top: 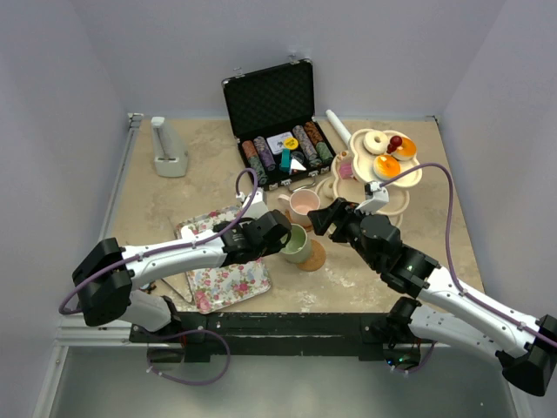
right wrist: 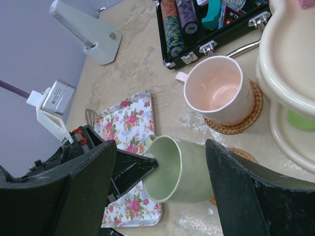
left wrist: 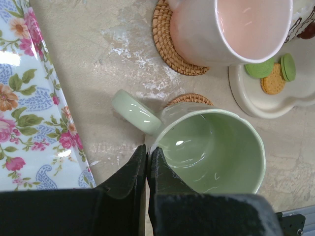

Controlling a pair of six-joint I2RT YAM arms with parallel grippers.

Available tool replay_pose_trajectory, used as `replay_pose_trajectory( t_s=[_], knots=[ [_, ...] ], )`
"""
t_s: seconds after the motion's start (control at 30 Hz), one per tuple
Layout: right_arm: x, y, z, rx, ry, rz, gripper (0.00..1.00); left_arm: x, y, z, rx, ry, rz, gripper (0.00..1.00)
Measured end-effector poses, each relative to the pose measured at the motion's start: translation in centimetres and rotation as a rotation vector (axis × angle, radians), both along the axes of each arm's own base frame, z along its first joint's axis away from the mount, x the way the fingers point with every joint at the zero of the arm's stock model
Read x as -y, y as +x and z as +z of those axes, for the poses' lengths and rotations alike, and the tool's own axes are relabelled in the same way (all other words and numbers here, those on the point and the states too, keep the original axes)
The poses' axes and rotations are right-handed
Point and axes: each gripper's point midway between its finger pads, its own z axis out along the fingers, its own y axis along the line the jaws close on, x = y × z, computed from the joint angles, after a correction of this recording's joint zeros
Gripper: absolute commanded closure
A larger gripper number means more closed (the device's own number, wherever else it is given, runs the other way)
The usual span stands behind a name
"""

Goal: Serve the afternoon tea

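near the middle of the near edge, the left gripper [left wrist: 146,158] pinches the rim of the tilted green cup [left wrist: 211,147] by a coaster [left wrist: 189,99]. the right gripper [top: 324,216] hangs spread wide above it. beyond stands the pink cup [top: 305,202], and the stand [top: 402,207] is toward the far right corner.

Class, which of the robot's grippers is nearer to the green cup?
Left. The left gripper pinches the green cup at its rim beside the handle. The right gripper is open, straddling the cup in its wrist view, without clear contact.

Tilted green cup [top: 296,245] beside pink cup [top: 304,202]
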Motion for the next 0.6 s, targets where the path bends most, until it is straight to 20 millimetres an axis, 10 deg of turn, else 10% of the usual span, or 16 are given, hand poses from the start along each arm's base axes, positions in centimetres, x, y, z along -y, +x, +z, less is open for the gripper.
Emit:
replay_pose_trajectory(
  t_s=[0.6],
  knots=[
    [1.0, -0.2, 0.9, 0.029, 0.007, -0.024, 0.22, 2.6, 0.0, -1.0, -0.002, 0.039, -0.021, 1.00]
  ],
)
